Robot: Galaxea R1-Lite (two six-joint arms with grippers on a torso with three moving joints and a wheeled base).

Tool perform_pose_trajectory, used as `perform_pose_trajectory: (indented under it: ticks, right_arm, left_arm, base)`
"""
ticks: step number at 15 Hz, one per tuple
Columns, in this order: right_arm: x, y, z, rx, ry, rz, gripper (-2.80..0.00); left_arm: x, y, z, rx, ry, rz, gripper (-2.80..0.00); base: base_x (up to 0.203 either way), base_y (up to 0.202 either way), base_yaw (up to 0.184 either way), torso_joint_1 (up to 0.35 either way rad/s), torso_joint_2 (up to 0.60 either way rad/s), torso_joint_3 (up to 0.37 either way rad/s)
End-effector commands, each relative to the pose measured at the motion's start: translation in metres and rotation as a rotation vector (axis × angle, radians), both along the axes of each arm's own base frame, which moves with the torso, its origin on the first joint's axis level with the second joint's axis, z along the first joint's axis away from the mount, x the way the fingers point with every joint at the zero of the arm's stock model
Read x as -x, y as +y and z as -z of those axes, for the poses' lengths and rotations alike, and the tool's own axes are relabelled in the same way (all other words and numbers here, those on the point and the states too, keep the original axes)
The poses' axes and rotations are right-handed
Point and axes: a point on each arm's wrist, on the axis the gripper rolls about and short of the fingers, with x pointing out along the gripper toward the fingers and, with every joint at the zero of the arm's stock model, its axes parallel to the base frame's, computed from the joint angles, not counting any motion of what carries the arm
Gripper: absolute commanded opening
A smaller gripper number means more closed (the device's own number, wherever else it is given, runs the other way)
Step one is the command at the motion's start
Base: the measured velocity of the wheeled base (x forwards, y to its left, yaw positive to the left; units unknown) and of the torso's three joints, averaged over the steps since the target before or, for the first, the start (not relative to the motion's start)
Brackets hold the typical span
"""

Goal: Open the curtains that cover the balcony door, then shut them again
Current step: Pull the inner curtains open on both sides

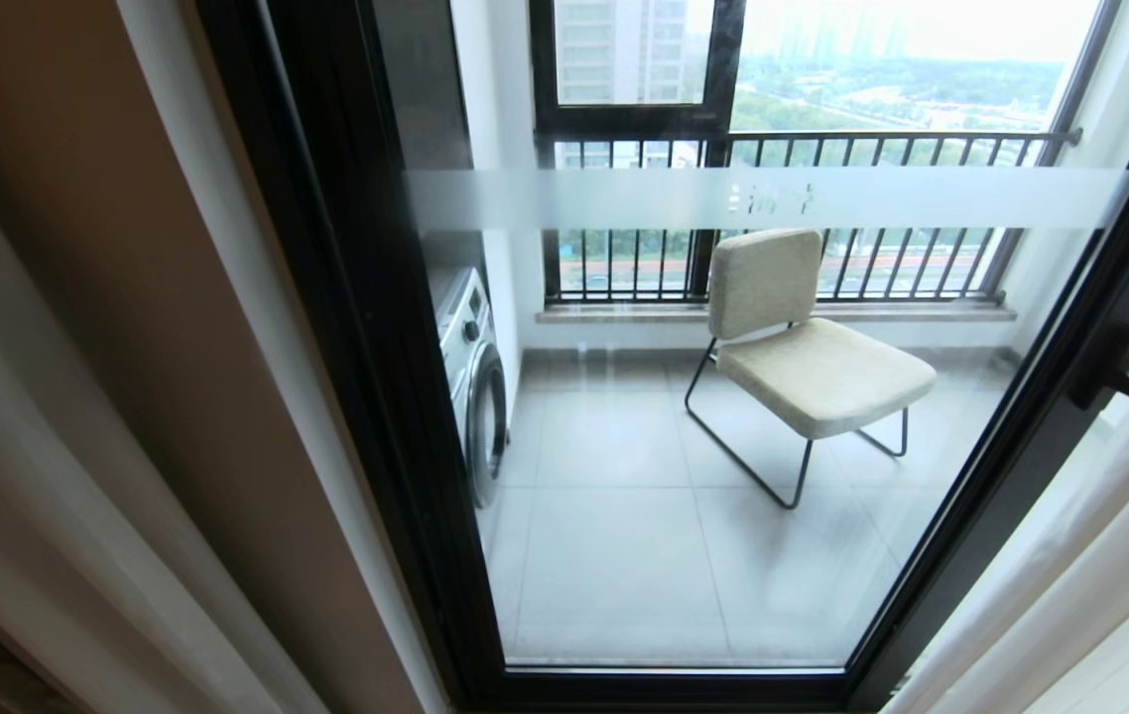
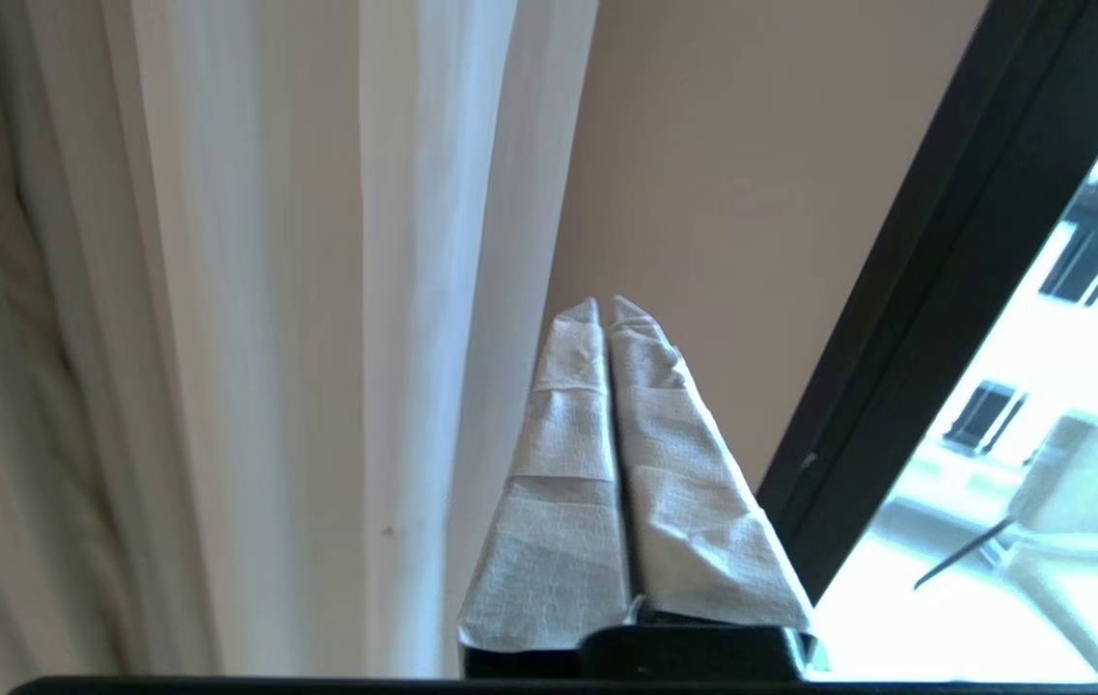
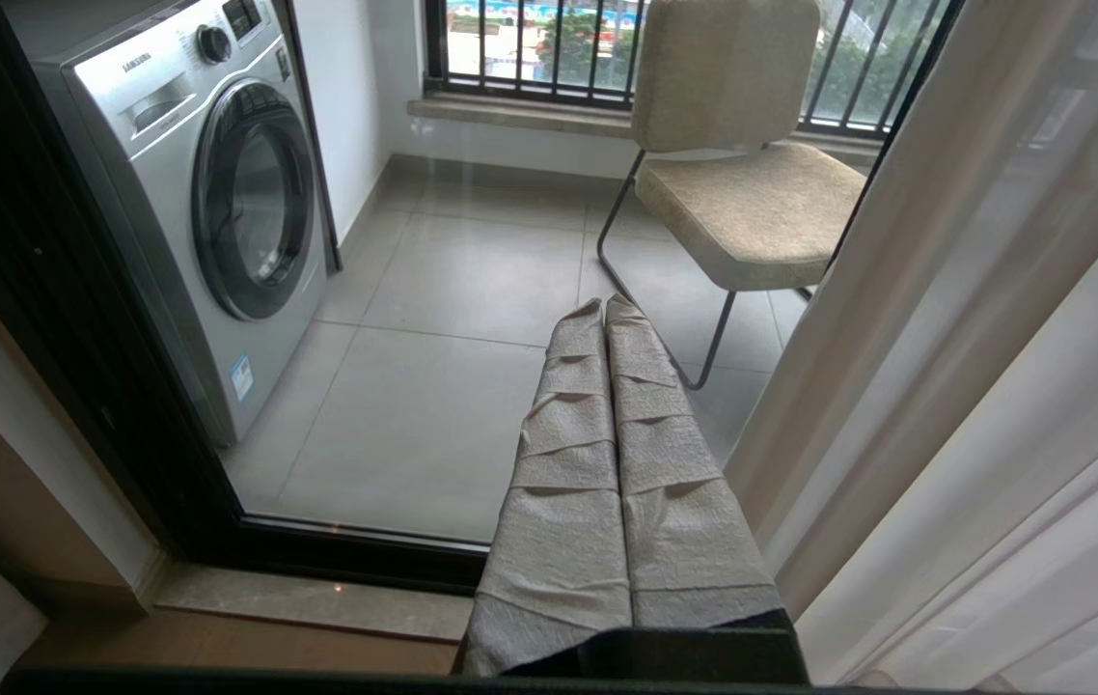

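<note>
The balcony door, a tall glass panel in a thick dark frame with a frosted band, stands uncovered in the head view. The curtains are drawn to both sides: a cream fold at the left and a pale layer at the right. Neither arm shows in the head view. My left gripper is shut with nothing between its taped fingers, just beside the white curtain folds and apart from them. My right gripper is shut and empty, pointing at the lower glass beside the right curtain.
Behind the glass are a washing machine, a beige chair on a dark wire frame, grey floor tiles and a railed window. A beige wall strip lies between the left curtain and the door frame. A small black handle sits on the right frame.
</note>
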Motion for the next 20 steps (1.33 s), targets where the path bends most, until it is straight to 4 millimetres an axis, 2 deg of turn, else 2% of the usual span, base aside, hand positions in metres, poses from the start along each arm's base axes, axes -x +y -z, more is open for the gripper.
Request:
perform_pose_trajectory:
  ticks: [1, 6, 9, 11, 12, 15, 17, 20]
  right_arm:
    - [0.0, 0.0, 0.0, 0.001, 0.0, -0.001, -2.8]
    - [0.0, 0.0, 0.0, 0.001, 0.0, -0.001, -2.8]
    - [0.0, 0.0, 0.0, 0.001, 0.0, -0.001, -2.8]
    - [0.0, 0.0, 0.0, 0.001, 0.0, -0.001, -2.8]
    - [0.0, 0.0, 0.0, 0.001, 0.0, -0.001, -2.8]
    - [0.0, 0.0, 0.0, 0.001, 0.0, -0.001, -2.8]
    - [0.0, 0.0, 0.0, 0.001, 0.0, -0.001, -2.8]
    - [0.0, 0.0, 0.0, 0.001, 0.0, -0.001, -2.8]
  left_arm:
    - [0.005, -0.004, 0.011, 0.011, 0.014, 0.003, -2.8]
    - [0.015, -0.015, 0.032, 0.031, 0.047, 0.053, -2.8]
    - [0.016, -0.04, 0.042, 0.053, 0.096, 0.255, -2.8]
    - [0.026, -0.059, 0.053, 0.066, 0.149, 0.379, -2.8]
    - [0.037, -0.064, 0.063, 0.062, 0.168, 0.387, -2.8]
    - [0.065, -0.065, 0.109, 0.021, 0.235, 0.341, -2.8]
    - [0.083, -0.065, 0.148, -0.044, 0.273, 0.322, -2.8]
    - [0.098, -0.065, 0.19, -0.094, 0.266, 0.335, -2.8]
  base:
    - [0.0, 0.0, 0.0, 0.0, 0.0, 0.0]
    - [0.0, 0.0, 0.0, 0.0, 0.0, 0.0]
    - [0.0, 0.0, 0.0, 0.0, 0.0, 0.0]
    - [0.0, 0.0, 0.0, 0.0, 0.0, 0.0]
    - [0.0, 0.0, 0.0, 0.0, 0.0, 0.0]
    - [0.0, 0.0, 0.0, 0.0, 0.0, 0.0]
    - [0.0, 0.0, 0.0, 0.0, 0.0, 0.0]
    - [0.0, 0.0, 0.0, 0.0, 0.0, 0.0]
